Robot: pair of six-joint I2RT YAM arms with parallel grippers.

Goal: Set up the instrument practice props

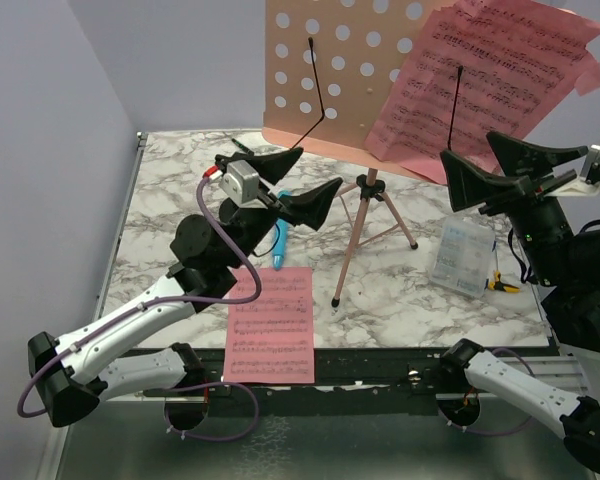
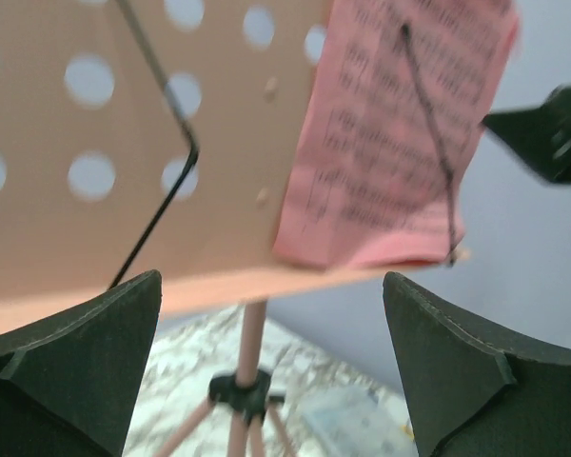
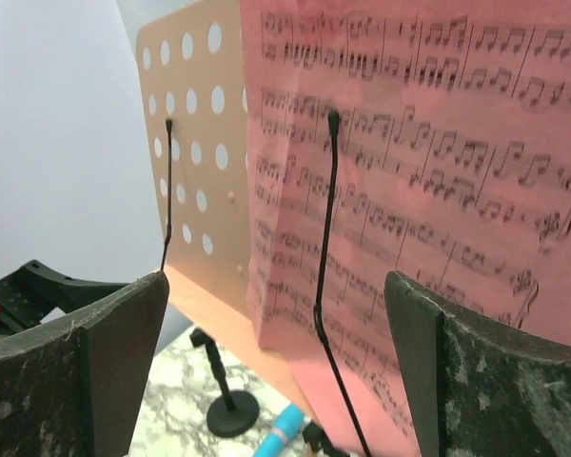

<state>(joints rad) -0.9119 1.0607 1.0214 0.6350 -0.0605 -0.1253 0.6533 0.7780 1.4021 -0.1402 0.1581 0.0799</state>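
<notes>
The salmon-pink music stand (image 1: pixel 340 70) stands at the back of the marble table on thin tripod legs (image 1: pixel 365 215). One pink sheet-music page (image 1: pixel 480 80) rests on its desk at the right, under a black wire arm. A second page (image 1: pixel 272 322) lies flat near the front edge. The light-blue stick (image 1: pixel 282 235) lies on the table below my left gripper (image 1: pixel 318 170), which is open, empty and in front of the desk's lower lip (image 2: pixel 76 143). My right gripper (image 1: pixel 470 148) is open and empty, just in front of the mounted page (image 3: pixel 438 190).
A clear plastic box (image 1: pixel 462 255) sits at the right with a small yellow item (image 1: pixel 502 285) beside it. A dark pen (image 1: pixel 245 147) lies at the back left. A small black round-based post (image 3: pixel 230 411) stands near the stick (image 3: pixel 284 430). Walls close off the left and back.
</notes>
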